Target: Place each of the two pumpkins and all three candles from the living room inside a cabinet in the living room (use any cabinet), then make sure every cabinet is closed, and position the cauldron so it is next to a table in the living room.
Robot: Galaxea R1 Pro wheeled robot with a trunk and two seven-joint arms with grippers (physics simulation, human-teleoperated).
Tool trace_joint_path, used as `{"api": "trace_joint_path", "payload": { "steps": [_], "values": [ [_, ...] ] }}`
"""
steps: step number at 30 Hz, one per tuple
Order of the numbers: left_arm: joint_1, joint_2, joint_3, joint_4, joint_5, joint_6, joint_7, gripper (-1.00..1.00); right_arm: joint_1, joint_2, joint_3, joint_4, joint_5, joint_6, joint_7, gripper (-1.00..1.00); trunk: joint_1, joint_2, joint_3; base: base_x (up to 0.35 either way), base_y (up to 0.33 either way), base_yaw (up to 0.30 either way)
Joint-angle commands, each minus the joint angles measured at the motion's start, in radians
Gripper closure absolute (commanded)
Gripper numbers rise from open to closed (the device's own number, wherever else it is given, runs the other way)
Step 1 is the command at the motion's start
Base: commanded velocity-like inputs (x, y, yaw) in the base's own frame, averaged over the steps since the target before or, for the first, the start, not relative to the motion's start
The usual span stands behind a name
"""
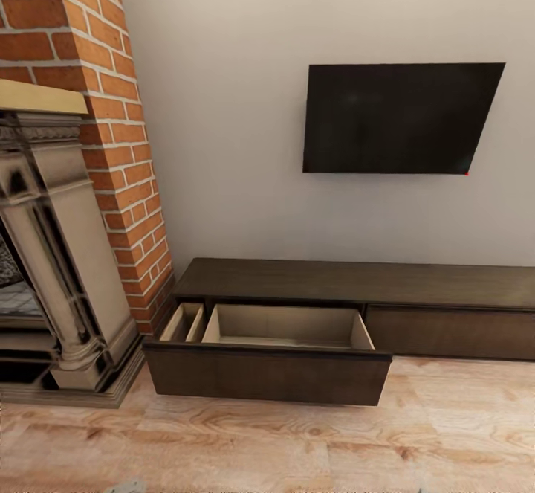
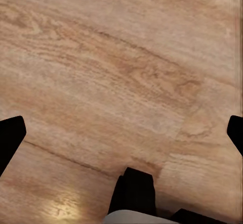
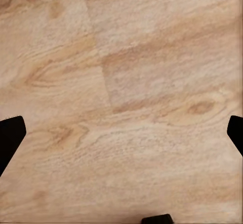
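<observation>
1. A stone fireplace (image 1: 52, 255) is standing at the far left, with a red-brick chimney column (image 1: 111, 106) rising just beside it.
2. The cabinet (image 1: 357, 285), long, low and dark brown, is sitting against the pale wall (image 1: 223, 106) right of the bricks.
3. Its left drawer (image 1: 267, 374) is hanging pulled out over the wood floor (image 1: 297, 448), showing a pale beige inside split into a narrow compartment and a wide one; both are lying bare.
4. The right-hand front (image 1: 453, 333) is sitting flush and closed.
5. A dark television (image 1: 397, 117) is hanging on the wall above the cabinet.
6. The left gripper (image 2: 121, 133) is pointing at floorboards, its fingertips (image 2: 10, 138) spread wide apart with nothing between them.
7. The right gripper (image 3: 121, 133) is likewise facing bare planks, jaws wide apart.
</observation>
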State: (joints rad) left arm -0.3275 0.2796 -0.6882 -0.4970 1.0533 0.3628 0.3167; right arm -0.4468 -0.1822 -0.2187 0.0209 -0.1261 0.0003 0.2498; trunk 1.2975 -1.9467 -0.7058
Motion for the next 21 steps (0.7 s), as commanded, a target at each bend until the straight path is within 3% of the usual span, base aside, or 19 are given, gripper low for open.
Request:
{"api": "trace_joint_path", "payload": {
  "steps": [1,10,19,21],
  "values": [
    [-0.001,-0.002,-0.008,-0.001,0.01,-0.004,0.009,-1.0,-0.001,0.0,-0.001,0.006,-0.01,-0.003,0.005,-1.0,-0.004,0.007,0.001,-0.119,0.0,0.0],
    [-0.001,-0.006,-0.008,0.035,0.011,-0.041,0.009,-1.0,-0.001,0.0,-0.001,0.015,-0.01,-0.008,0.005,-1.0,-0.039,0.07,0.018,-0.252,0.0,0.0],
    [-0.001,-0.007,-0.009,0.053,0.014,-0.044,0.003,-1.0,-0.004,0.0,0.0,0.021,-0.009,-0.011,0.005,-1.0,-0.073,0.133,0.045,-0.03,0.0,-0.079],
    [-0.001,-0.008,-0.015,0.077,0.012,-0.051,-0.04,-1.0,-0.004,0.0,0.0,0.022,-0.008,-0.011,0.005,-1.0,-0.081,0.147,0.05,-0.002,0.0,-0.239]
  ]
}}
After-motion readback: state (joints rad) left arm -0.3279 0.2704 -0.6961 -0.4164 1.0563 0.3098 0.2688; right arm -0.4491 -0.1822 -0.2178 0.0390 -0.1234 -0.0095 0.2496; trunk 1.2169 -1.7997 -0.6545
